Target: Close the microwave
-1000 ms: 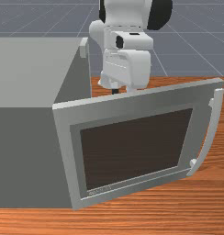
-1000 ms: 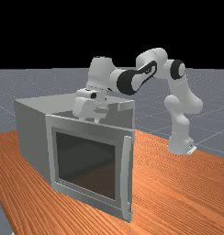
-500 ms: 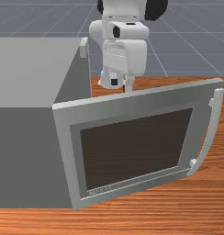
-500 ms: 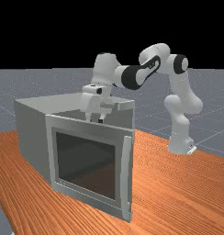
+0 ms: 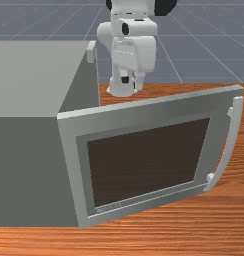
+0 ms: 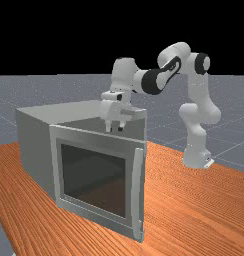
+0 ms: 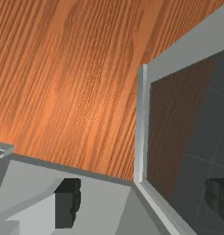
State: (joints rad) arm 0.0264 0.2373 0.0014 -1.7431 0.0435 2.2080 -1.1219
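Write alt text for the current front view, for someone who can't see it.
A grey microwave on an orange-brown wood table has its dark-windowed door swung open, handle at the front view's right. Beyond the door, a white robot arm points its claw down.

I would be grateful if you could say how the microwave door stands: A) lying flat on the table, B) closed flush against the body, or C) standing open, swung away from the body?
C: in the front view the door juts out from the near corner of the microwave body, with its handle well away from that body.
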